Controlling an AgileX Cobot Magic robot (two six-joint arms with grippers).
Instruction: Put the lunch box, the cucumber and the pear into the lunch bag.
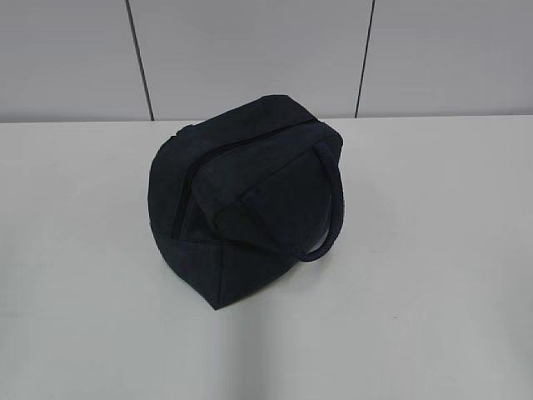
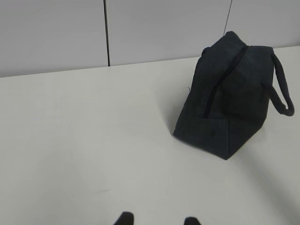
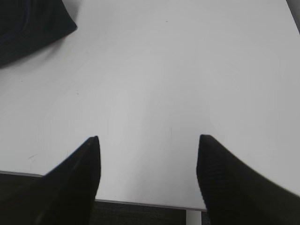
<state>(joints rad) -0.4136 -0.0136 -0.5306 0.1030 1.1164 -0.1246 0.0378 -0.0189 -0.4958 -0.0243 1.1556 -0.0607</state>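
We see lunch bag (image 1: 241, 196) zipped, alone on worktop (image 1: 433, 275). Left gripper (image 2: 157, 219), right gripper (image 3: 147, 150) both released, empty. Risk: food items unseen, zipper snagging.

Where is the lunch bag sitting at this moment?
The lunch bag sits alone near the table's middle in the exterior view, zipper closed, one handle looping rightward.

Dark navy lunch bag (image 1: 241, 200) on white table (image 1: 433, 275), zipper closed, looped handle (image 1: 331, 208) at right
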